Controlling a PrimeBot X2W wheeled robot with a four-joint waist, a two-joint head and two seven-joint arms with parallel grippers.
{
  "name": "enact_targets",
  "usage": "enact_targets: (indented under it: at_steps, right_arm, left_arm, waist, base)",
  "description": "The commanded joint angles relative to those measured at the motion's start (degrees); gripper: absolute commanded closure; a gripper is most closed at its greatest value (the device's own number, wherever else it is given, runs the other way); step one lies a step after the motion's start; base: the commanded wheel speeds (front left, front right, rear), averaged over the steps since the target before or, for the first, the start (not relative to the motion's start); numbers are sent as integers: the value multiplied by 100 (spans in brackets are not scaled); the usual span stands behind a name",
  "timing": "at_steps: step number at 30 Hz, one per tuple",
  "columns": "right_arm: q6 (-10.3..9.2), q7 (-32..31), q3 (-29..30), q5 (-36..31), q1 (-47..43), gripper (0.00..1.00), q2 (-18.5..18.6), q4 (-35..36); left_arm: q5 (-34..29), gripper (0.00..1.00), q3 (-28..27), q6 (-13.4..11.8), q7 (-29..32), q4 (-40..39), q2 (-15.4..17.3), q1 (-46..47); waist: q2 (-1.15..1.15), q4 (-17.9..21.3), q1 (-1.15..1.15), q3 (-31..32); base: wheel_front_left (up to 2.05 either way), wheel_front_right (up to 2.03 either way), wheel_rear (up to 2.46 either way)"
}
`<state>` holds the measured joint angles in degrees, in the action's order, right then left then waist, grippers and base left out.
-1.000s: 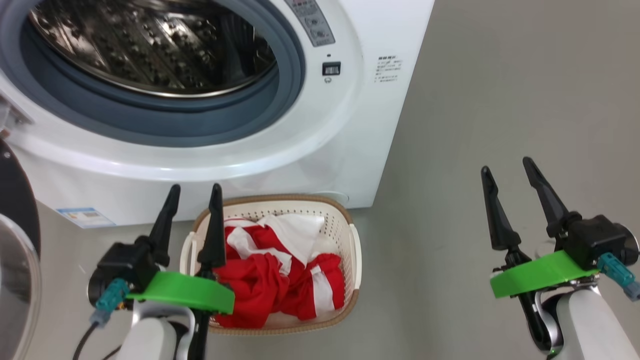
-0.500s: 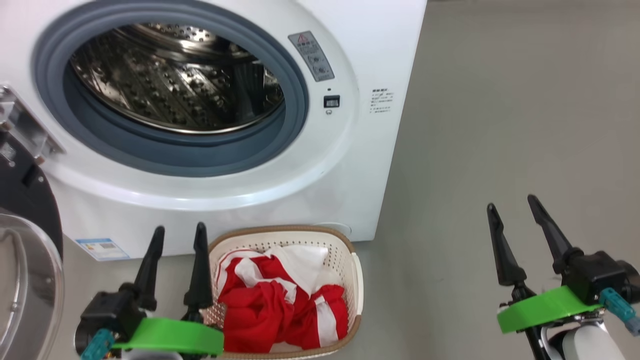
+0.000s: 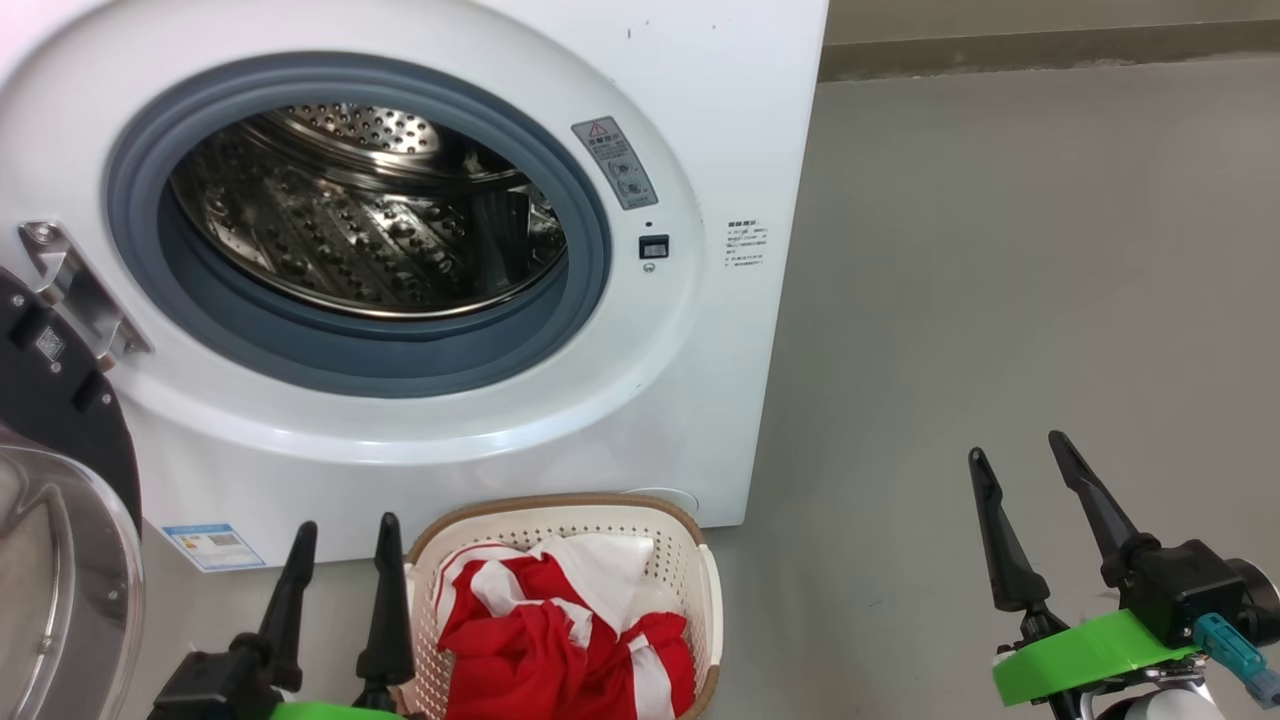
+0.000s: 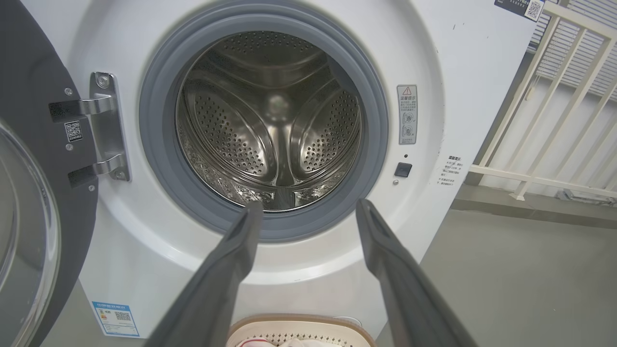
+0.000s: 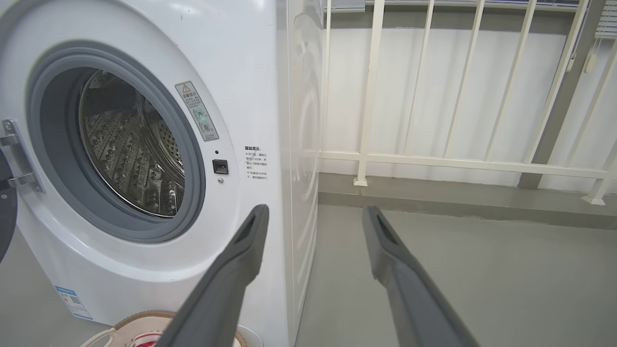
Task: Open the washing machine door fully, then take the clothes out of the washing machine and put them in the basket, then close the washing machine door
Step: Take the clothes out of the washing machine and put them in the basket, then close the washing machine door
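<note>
Grey floor; clothes point(image 3: 540, 640) in basket point(image 3: 560, 499), drum point(image 3: 350, 230) apparently empty. Washing machine door point(image 3: 70, 440) hangs open at far left of frame, nearest left claw point(image 3: 347, 522). Left claw and right claw point(image 3: 1015, 444) both spread, empty.

Black washing machine door point(image 3: 60, 420) is hanging open, L of white washing machine point(image 3: 420, 440). Red/white clothes point(image 3: 520, 650) are lying bunched in basket point(image 3: 560, 500), sitting right in front.

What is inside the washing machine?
Just its shiny steel drum. The clothes are in the basket. The drum's lowest front is hidden behind the grey gasket and the left gripper.
</note>
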<state>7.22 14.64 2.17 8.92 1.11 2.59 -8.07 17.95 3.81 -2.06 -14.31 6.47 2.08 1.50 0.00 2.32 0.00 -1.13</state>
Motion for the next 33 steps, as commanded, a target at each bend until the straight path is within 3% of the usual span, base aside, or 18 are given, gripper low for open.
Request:
enact_targets:
  at_steps: [1, 15, 20, 33]
  right_arm:
    - [26, 36, -126, -88, 24, 0, 29, 187]
    - [26, 36, -126, -29, 4, 0, 29, 239]
    - [26, 36, -115, -23, 13, 0, 29, 234]
    - [26, 36, -107, -3, 33, 0, 29, 209]
  left_arm:
    - [-73, 0, -220, -33, -69, -169, 80, 53]
    - [-127, 0, -249, -44, -69, -190, 80, 64]
    - [-177, 0, -272, -156, -69, -154, 80, 67]
    - [-113, 0, -212, -117, -69, -183, 80, 84]
  waist:
    - [0, 10, 0, 3]
    - [0, -6, 0, -77]
    - [0, -17, 0, -88]
    - [0, -33, 0, -128]
  base:
    - [0, 0, 0]
    - [0, 0, 0]
    - [-27, 27, 0]
    - [-139, 139, 0]
